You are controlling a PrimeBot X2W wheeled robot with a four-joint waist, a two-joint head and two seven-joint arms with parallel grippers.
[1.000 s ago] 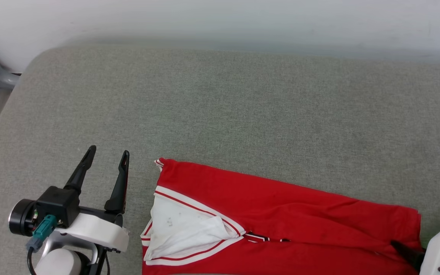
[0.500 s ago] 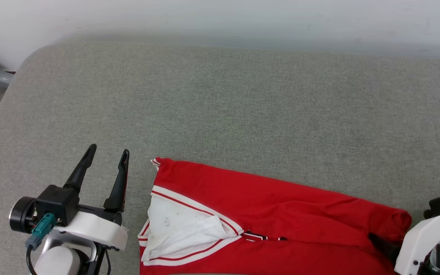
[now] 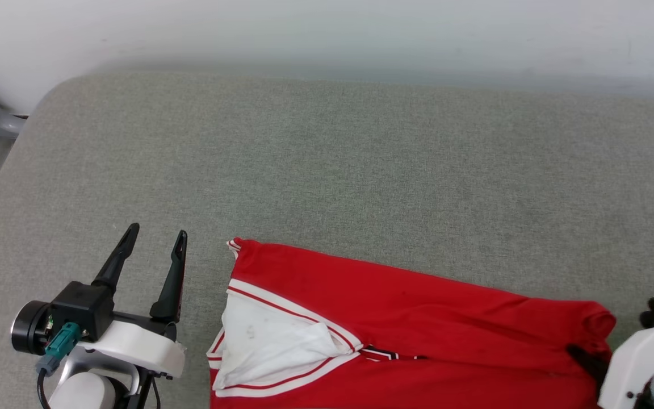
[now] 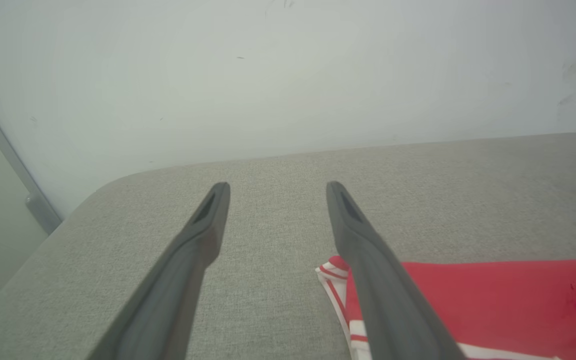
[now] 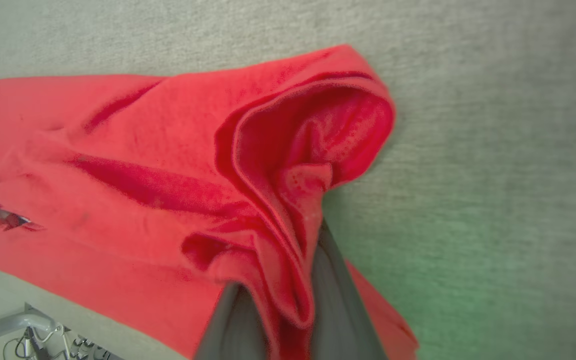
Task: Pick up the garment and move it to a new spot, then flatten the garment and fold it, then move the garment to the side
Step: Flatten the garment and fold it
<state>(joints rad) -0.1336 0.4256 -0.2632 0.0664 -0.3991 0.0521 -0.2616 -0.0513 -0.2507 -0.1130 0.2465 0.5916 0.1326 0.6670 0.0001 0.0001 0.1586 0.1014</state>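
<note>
Right gripper (image 5: 293,290), clamped on a bunched fold at the right-hand end of the garment (image 3: 418,307). In the right wrist view the two dark fingers (image 5: 340,305) press together with a ridge of red cloth pinched between them, and the fabric above the grip puckers into an open loop. In the head view this gripper sits at the lower right, one dark finger lying against the raised red end of the cloth.

Left gripper (image 3: 156,232), at the lower left of the head view, has its jaws spread wide and holds nothing. It stands just beside the garment's left end without touching it, over the grey fabric surface (image 3: 327,159); in the left wrist view its right finger (image 4: 383,280) crosses in front of a striped corner of the cloth.

Garment: a red jersey lying in a long band across the near part of the grey surface. A white sleeve (image 3: 270,341) edged in red-and-white striped trim lies folded at its left end, with a sliver of black lettering (image 3: 389,355) beside it. A pale wall (image 3: 327,28) backs the surface.
</note>
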